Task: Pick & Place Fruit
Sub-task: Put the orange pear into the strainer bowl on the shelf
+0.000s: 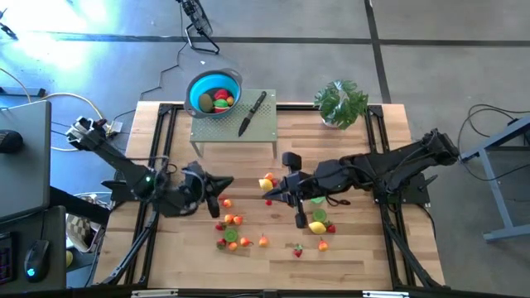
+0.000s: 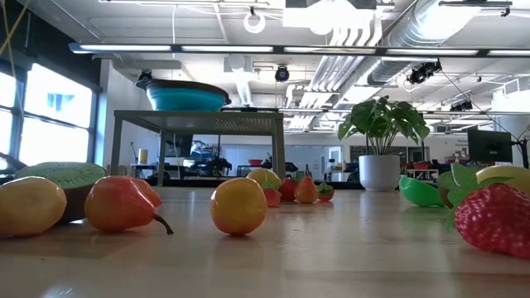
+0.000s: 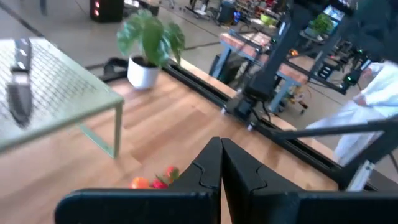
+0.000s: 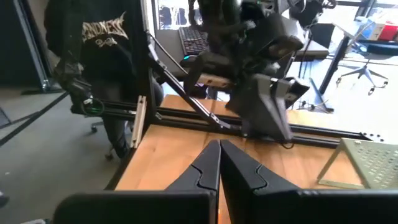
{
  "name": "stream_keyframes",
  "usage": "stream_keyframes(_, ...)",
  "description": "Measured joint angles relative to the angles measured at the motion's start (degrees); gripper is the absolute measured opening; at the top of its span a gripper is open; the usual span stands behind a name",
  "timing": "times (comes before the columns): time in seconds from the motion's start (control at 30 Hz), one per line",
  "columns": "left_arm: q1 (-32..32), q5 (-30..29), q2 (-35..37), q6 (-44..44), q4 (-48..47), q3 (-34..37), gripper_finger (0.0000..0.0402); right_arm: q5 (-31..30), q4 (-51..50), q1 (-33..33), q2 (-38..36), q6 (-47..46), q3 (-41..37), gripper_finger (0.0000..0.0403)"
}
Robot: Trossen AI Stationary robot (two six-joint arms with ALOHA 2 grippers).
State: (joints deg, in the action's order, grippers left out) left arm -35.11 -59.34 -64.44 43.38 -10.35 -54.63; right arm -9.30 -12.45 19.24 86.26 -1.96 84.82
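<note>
Both arms are held well above the wooden surface. The left end effector and right end effector are clenched tight, grasping nothing. The fruit lies scattered between and below them.

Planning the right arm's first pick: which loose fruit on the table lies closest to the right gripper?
The orange piece, right beside the right gripper; the lemon and the rest lie farther off.

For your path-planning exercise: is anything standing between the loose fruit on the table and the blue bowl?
The blue bowl sits on a raised green stand, so the loose fruit must be lifted up onto it. A black-handled knife lies beside the bowl. Nothing else visibly blocks the path.
</note>
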Motion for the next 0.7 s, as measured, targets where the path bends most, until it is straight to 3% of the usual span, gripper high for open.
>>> stream_keyframes(0.3, -4.4, 0.4, -2.0, 1.8, -1.9, 0.0, 0.0001, -5.4, -0.9, 0.6, 0.0, -2.8, 0.0, 0.0003)
stream_keyframes(0.7, -6.1, 7.7, -1.4, 7.4, -20.9, 0.0, 0.0001, -5.6, -1.1, 0.6, 0.0, -6.6, -0.1, 0.0003)
